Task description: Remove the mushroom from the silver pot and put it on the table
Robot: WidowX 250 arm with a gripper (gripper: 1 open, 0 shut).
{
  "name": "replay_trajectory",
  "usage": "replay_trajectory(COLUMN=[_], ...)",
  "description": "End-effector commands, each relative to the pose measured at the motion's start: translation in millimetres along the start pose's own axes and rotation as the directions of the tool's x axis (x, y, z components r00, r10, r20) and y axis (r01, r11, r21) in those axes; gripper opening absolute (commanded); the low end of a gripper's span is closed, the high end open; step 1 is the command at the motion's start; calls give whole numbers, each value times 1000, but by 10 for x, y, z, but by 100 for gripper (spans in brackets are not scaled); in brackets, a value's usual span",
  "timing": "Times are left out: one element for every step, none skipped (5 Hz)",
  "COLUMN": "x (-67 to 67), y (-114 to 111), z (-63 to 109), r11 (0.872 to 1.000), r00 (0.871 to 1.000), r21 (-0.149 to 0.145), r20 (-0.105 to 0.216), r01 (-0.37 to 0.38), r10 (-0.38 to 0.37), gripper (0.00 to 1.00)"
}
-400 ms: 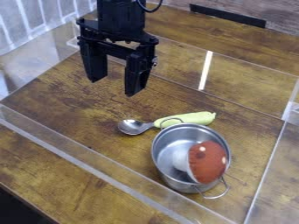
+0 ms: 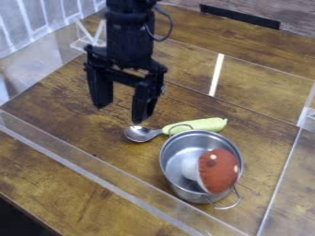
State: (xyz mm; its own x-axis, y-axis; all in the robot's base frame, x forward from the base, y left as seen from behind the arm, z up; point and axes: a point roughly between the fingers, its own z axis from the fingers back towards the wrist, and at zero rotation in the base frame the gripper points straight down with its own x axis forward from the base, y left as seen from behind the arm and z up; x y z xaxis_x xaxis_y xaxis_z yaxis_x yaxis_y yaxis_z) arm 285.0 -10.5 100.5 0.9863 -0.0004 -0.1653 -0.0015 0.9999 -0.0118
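Note:
A small shiny silver pot (image 2: 185,175) stands on the dark wood table (image 2: 74,138) at the lower right. Inside it lies the mushroom (image 2: 219,170), its reddish-brown cap facing up against the pot's right wall. My black gripper (image 2: 120,100) hangs to the upper left of the pot, above the table. Its fingers (image 2: 142,102) are spread wide apart and open, with nothing between them. It is clear of the pot and the mushroom.
A metal spoon (image 2: 140,134) with a yellow-green handle (image 2: 201,124) lies just above the pot, right below the gripper's right finger. Clear acrylic walls (image 2: 87,171) edge the table at the front, left and right.
The gripper has dropped lower and shifted slightly toward the spoon. The pot, mushroom and spoon have stayed in place.

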Motion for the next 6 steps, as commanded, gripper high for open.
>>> replay_trajectory(x=[61,165,254,367,434,493], y=[-257,-615,-974,-1200,-1287,-1291], z=[61,62,63,19,-65,-173], r11=[1000,999,999,999,1000,1000], r00=[999,997,996,995,995,996], r21=[-7,-15,-19,-26,-19,-18], r20=[35,59,83,101,96,89], r01=[23,44,38,25,23,20], r10=[-23,-43,-37,-22,-21,-18], gripper=[100,100,100,100,100,100])
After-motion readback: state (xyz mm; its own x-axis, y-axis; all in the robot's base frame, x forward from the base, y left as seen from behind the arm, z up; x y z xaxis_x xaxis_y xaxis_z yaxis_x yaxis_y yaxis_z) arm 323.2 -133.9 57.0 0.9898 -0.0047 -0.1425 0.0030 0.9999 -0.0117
